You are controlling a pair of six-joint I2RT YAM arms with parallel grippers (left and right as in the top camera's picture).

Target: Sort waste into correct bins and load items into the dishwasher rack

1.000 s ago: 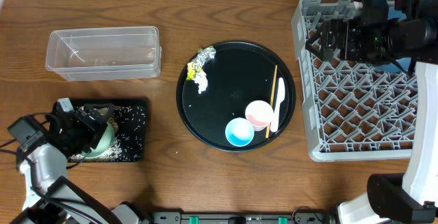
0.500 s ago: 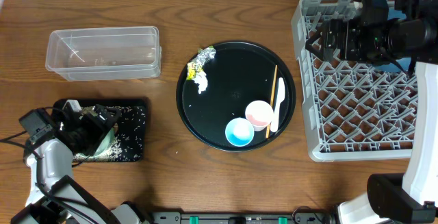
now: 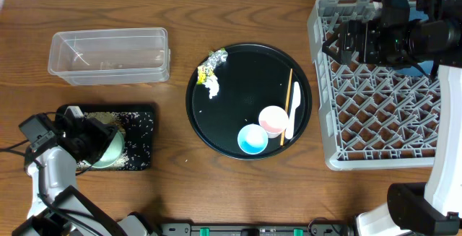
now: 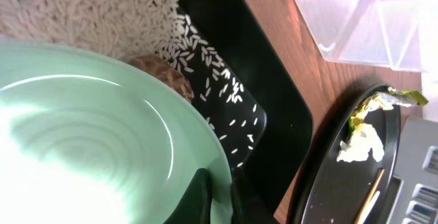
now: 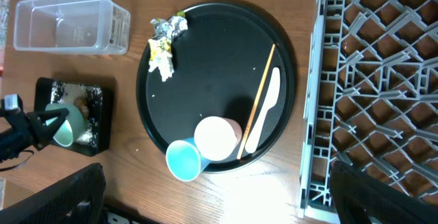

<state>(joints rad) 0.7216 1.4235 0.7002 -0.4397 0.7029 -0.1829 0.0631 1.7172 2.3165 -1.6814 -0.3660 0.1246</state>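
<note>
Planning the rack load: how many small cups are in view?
2. The small pink cup and the small light blue cup stand side by side on the large round black tray. No others show.

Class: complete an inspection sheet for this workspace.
surface: wooden table.
job's things: pale green bowl over black rectangular tray with rice grains and brown lump; pink cup, light blue cup, white knife, chopsticks, foil and paper scraps on round black tray; clear tub; grey rack.
clutter: nothing seen.
grippers: left gripper shut on bowl rim; right gripper open over rack.
cables: thin dark cable beside left arm.
surroundings: nothing seen.
</note>
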